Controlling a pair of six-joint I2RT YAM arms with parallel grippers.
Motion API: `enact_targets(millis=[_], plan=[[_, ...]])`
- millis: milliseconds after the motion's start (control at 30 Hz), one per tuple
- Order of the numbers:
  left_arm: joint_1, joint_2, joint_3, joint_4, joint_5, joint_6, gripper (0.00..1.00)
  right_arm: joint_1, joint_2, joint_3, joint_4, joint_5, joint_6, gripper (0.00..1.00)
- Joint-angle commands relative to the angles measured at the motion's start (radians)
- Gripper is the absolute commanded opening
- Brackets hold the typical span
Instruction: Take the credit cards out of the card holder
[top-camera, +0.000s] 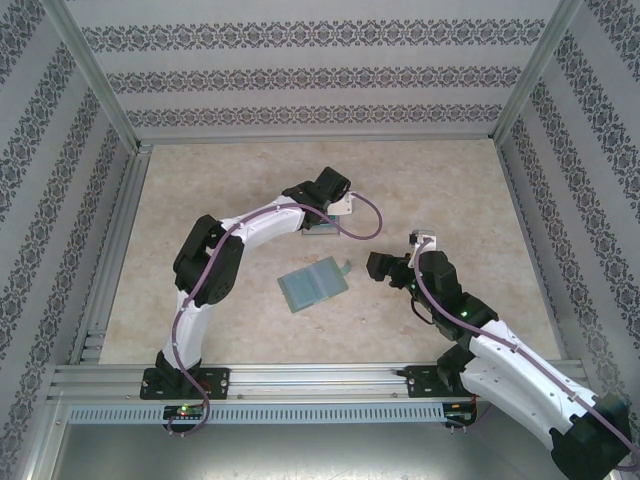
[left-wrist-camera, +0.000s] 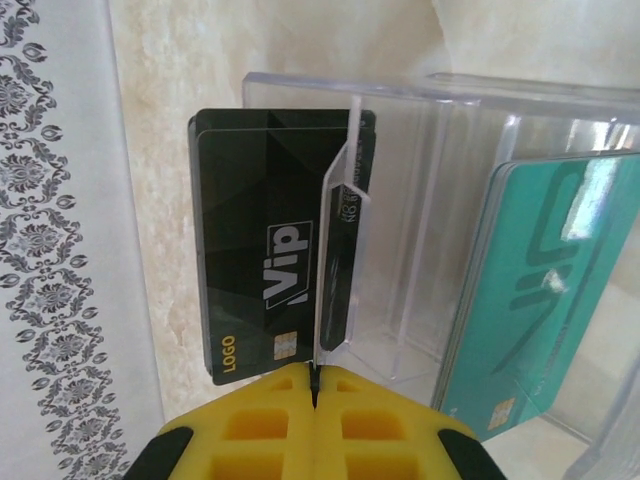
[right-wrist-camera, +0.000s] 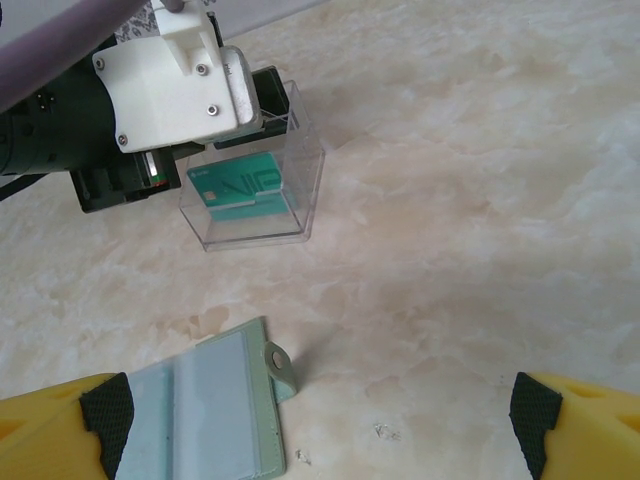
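Black card (left-wrist-camera: 255, 260) in clear box (left-wrist-camera: 440, 150); wallet (top-camera: 313, 285) open.

Left gripper (left-wrist-camera: 315, 385) is positioned beyond the wallet (top-camera: 312, 284), jaws closed together. Right gripper (right-wrist-camera: 318, 425) hovers right of the wallet, jaws spread wide.

Clear plastic box (right-wrist-camera: 312, 175) stands on marbled beige table (top-camera: 450, 190); patterned walls (top-camera: 300, 80) surround it
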Motion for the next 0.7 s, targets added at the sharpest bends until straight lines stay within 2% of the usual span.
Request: enact_targets(millis=[0, 233, 433, 667], plan=[[0.012, 0.027, 0.04, -0.025, -0.018, -0.02, 0.12, -0.005, 0.007, -0.014, 0.006, 0.0, 0.015, 0.98], [0.021, 0.046, 0.06, 0.021, -0.069, -0.014, 0.38, -0.007, 0.016, -0.015, 0.012, -0.003, 0.015, 0.98], [0.041, 0.067, 0.093, 0.091, -0.138, -0.015, 0.4, -0.008, 0.02, -0.015, 0.015, -0.006, 0.014, 0.98], [0.06, 0.087, 0.141, 0.065, -0.152, -0.067, 0.4, -0.008, 0.027, -0.015, 0.019, -0.008, 0.015, 0.98]])
